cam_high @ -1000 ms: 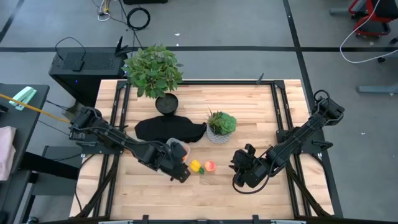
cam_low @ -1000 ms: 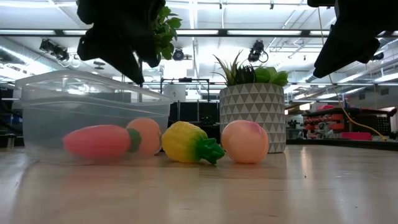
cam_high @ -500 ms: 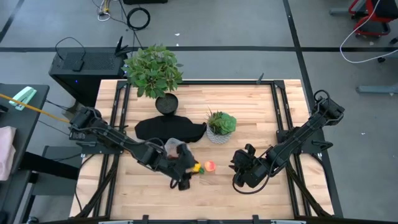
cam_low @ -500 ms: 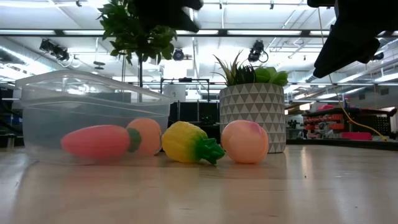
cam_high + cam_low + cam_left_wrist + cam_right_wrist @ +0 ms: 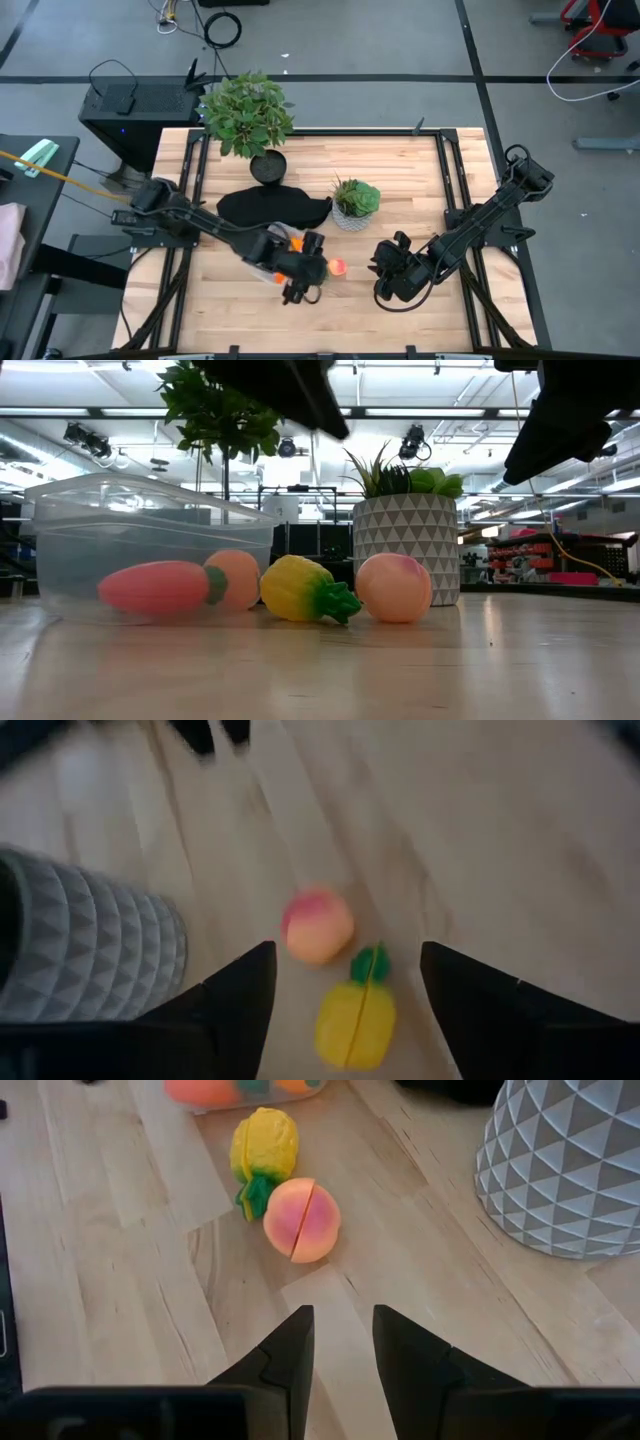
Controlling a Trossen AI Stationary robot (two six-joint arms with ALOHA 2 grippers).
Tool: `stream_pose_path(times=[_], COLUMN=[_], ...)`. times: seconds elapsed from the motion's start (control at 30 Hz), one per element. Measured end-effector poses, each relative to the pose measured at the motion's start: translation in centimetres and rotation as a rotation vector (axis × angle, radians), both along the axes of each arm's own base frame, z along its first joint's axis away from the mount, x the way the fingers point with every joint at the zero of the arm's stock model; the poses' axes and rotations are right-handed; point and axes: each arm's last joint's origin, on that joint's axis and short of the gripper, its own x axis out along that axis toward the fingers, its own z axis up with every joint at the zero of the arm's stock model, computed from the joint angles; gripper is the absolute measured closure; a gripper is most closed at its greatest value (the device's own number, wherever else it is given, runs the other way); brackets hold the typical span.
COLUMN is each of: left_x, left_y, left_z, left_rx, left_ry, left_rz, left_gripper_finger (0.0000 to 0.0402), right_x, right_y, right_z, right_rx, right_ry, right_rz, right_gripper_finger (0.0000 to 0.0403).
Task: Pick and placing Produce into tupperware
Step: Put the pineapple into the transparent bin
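The clear tupperware (image 5: 150,530) stands on the table with an orange carrot (image 5: 160,588) and a round orange (image 5: 236,578) inside. Beside it lie the yellow piece with a green stem (image 5: 300,590) and the pink-red round fruit (image 5: 393,588), both resting on the wood. My left gripper (image 5: 348,948) hangs open above the yellow piece (image 5: 355,1020) and the pink fruit (image 5: 317,925), touching neither. In the high view the left gripper (image 5: 305,272) covers the yellow piece. My right gripper (image 5: 385,278) waits mostly closed to the right of the pink fruit (image 5: 338,266). No strawberry shows.
A white patterned plant pot (image 5: 352,208) stands just beyond the fruits, with a black cloth (image 5: 270,208) to its left and a large leafy plant (image 5: 247,115) at the far edge. Bare wood lies along the near side of the table (image 5: 330,325).
My left gripper has moved from above the tupperware toward the table's right and now hangs over the yellow piece and the pink fruit. The fruits and the tupperware have stayed where they were.
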Motion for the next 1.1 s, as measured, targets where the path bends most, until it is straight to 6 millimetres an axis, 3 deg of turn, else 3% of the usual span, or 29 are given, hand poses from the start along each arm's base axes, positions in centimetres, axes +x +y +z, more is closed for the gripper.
stream_pose_path(times=[0.37, 0.5, 0.77, 1.1], left_x=[4.2, 5.2, 5.3, 5.6], left_y=[1.5, 1.6, 2.6, 2.7], left_z=[-2.7, -2.9, -2.8, -2.7], left_rx=[-0.01, 0.005, -0.049, -0.072], left_ry=[0.387, 0.403, 0.448, 0.422], left_rz=[-0.02, -0.042, -0.045, -0.072], left_gripper_finger=[0.0118, 0.0118, 0.0114, 0.0054], right_x=[0.0, 0.0, 0.1, 0.1], right_y=[0.0, 0.0, 0.1, 0.1], right_z=[0.0, 0.0, 0.1, 0.1], right_rx=[0.013, 0.015, 0.023, 0.024], right_ry=[-0.004, -0.007, -0.018, -0.021], right_rz=[-0.014, -0.014, -0.014, -0.013], right_gripper_finger=[0.0291, 0.0291, 0.0291, 0.0291])
